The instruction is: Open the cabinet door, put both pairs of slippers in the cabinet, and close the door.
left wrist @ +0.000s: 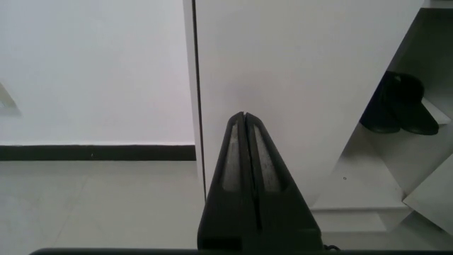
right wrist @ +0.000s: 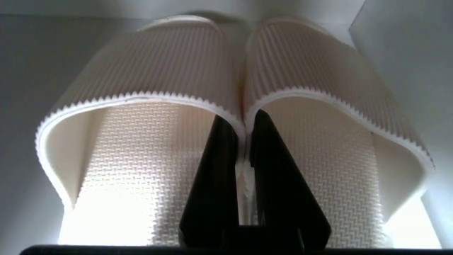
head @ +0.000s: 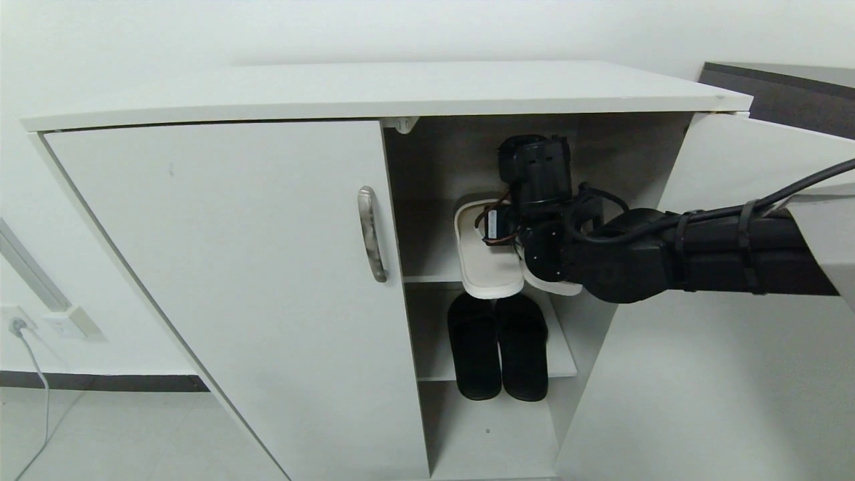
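Note:
The white cabinet (head: 401, 87) has its right door (head: 755, 160) swung open and its left door (head: 234, 267) closed. My right gripper (right wrist: 244, 124) is inside at the upper shelf. It is shut on the touching inner edges of the white slippers (head: 484, 267) (right wrist: 141, 142), whose heels stick out past the shelf's front edge. The black slippers (head: 497, 347) (left wrist: 400, 106) lie side by side on the shelf below, heels overhanging. My left gripper (left wrist: 244, 117) is shut and holds nothing, low down in front of the closed left door.
A metal handle (head: 371, 234) sits on the closed door's right edge. A wall socket with a cable (head: 17, 327) is low on the left. A dark piece of furniture (head: 781, 87) stands behind the open door. The cabinet's bottom compartment (head: 487, 434) holds nothing.

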Robot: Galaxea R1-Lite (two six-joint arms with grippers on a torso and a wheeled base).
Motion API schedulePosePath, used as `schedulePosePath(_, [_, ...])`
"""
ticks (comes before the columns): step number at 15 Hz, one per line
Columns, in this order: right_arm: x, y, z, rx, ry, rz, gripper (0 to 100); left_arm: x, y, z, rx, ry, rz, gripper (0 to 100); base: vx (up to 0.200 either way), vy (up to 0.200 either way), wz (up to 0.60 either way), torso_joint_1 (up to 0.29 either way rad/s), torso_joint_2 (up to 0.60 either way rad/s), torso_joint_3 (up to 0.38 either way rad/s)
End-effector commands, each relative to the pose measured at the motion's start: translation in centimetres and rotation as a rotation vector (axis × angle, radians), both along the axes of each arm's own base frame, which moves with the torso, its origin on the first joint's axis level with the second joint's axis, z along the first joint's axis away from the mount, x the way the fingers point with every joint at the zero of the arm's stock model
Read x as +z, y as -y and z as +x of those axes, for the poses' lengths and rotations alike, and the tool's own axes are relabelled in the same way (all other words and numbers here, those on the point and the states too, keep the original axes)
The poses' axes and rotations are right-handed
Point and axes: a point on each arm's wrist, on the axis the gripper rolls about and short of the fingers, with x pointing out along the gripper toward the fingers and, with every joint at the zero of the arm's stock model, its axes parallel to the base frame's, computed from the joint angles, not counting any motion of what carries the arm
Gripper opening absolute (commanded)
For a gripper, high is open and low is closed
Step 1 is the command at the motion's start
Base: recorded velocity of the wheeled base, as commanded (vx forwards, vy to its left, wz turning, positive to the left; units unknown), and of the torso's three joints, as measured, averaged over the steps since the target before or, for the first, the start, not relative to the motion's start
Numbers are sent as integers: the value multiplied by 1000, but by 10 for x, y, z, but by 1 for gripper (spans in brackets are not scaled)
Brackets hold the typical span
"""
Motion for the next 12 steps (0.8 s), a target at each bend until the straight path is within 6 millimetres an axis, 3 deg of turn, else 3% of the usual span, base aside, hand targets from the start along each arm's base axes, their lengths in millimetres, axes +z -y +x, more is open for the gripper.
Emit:
schedulePosePath(1, [-3,-2,1,2,-4,-3,0,0,0,0,0,-1,-1,0,0,0,0,0,0,0])
schedulePosePath(8, [-9,-3,5,1,-14,-12,0,0,0,0,0,-1,-1,0,0,0,0,0,0,0])
schedulePosePath(9, [-9,-4,6,1,-13,-11,100,0,0,0,0,-1,-1,0,0,0,0,0,0,0])
schedulePosePath(12, [-13,-5,6,4,-20,-17,100,0,0,0,0,-1,-1,0,0,0,0,0,0,0])
